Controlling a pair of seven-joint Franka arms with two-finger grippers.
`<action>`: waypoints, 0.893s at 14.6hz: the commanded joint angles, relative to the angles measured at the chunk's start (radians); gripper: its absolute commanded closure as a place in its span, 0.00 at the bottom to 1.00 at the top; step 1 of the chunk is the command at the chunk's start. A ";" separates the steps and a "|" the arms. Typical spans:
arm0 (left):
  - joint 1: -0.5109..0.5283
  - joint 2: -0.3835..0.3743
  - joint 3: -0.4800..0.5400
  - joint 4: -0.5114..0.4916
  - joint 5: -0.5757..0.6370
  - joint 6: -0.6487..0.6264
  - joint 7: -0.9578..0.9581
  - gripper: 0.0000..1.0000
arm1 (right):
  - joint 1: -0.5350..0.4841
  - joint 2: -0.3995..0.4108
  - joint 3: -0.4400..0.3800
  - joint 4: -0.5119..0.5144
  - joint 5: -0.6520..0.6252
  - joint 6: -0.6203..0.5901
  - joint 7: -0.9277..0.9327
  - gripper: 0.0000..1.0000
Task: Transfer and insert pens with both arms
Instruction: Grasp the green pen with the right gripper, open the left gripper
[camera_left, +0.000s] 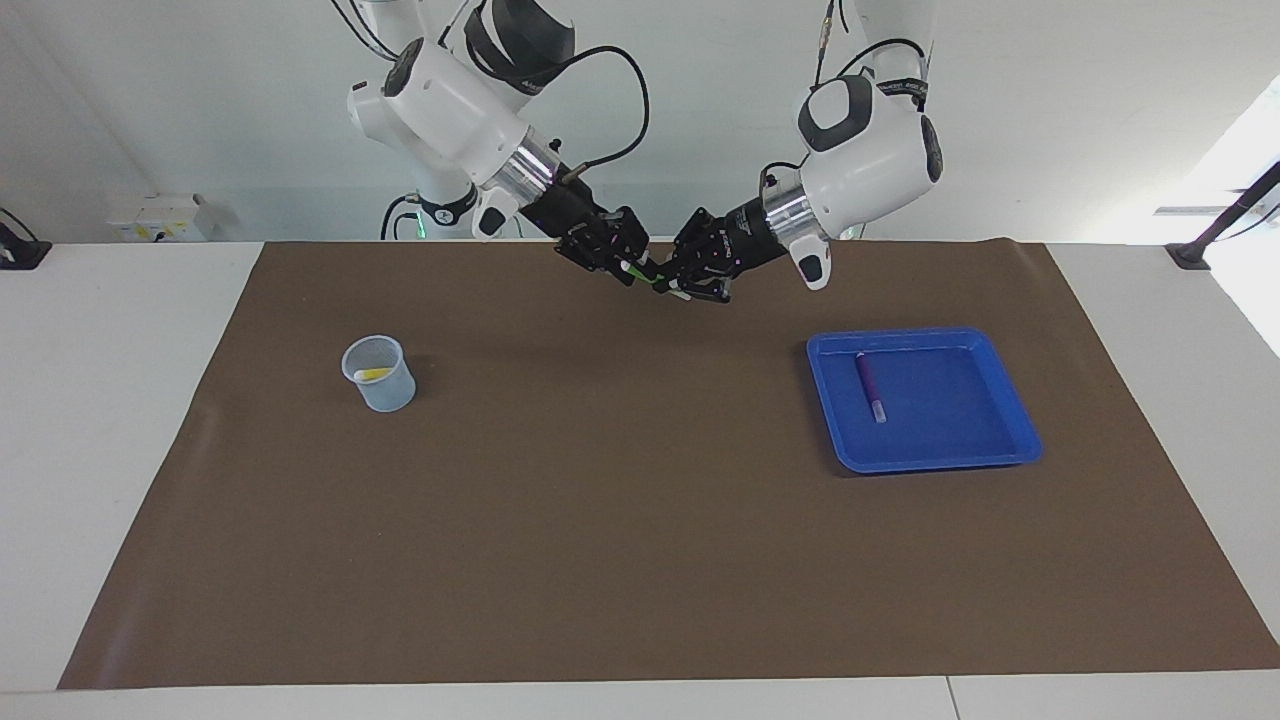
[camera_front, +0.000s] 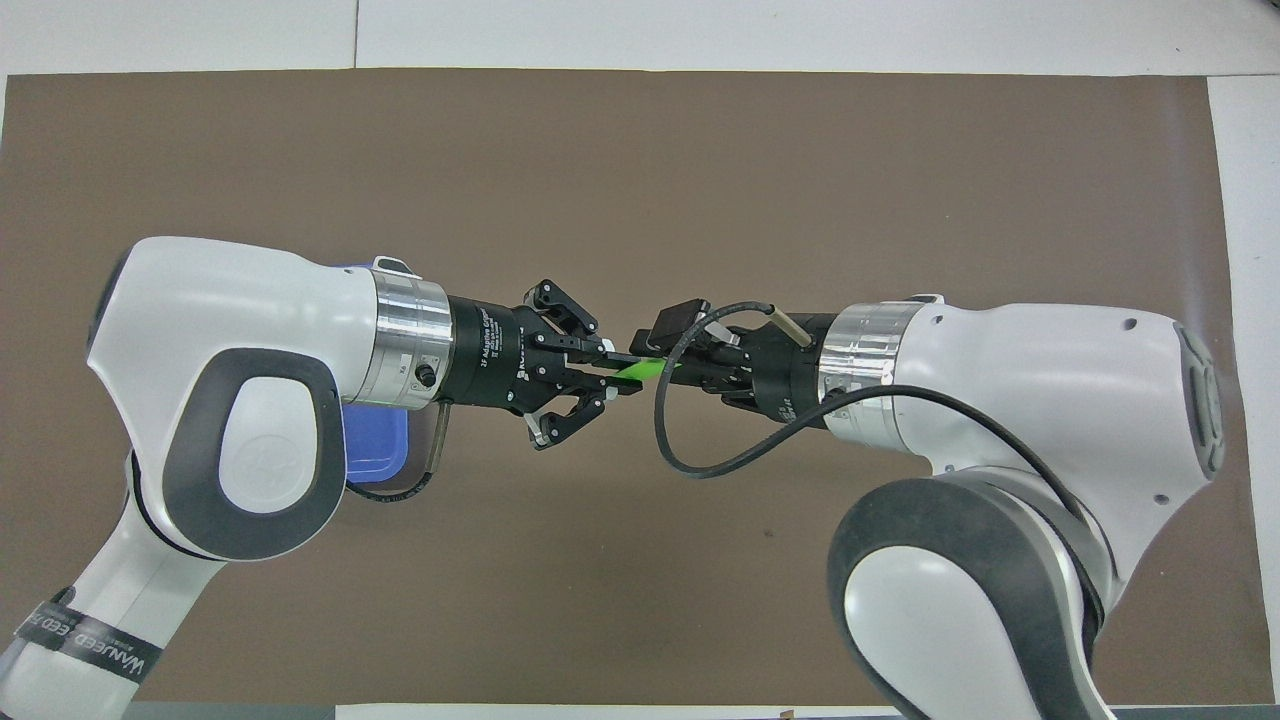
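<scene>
My two grippers meet in the air over the mat's middle, near the robots' edge. The left gripper (camera_left: 690, 278) (camera_front: 625, 368) is shut on the green pen (camera_left: 655, 283) (camera_front: 635, 370), which lies level between the two hands. The right gripper (camera_left: 628, 262) (camera_front: 685, 365) is at the pen's other end. The purple pen (camera_left: 870, 385) lies in the blue tray (camera_left: 930, 462) toward the left arm's end. The yellow pen (camera_left: 373, 374) stands in the clear cup (camera_left: 392, 392) toward the right arm's end.
A brown mat (camera_left: 620, 520) covers the table. In the overhead view the left arm hides most of the tray, only a corner (camera_front: 375, 450) shows, and the right arm hides the cup. A black cable (camera_front: 700, 460) loops from the right wrist.
</scene>
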 joint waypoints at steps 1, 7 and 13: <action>-0.017 -0.034 0.007 -0.029 -0.022 0.030 -0.014 1.00 | -0.003 -0.026 0.002 -0.025 -0.016 -0.006 -0.020 0.58; -0.023 -0.034 0.007 -0.029 -0.022 0.033 -0.014 1.00 | -0.003 -0.030 0.002 -0.025 -0.016 -0.011 -0.022 1.00; -0.031 -0.043 0.008 -0.029 -0.022 0.043 -0.011 0.59 | -0.020 -0.030 -0.001 -0.025 -0.016 -0.061 -0.060 1.00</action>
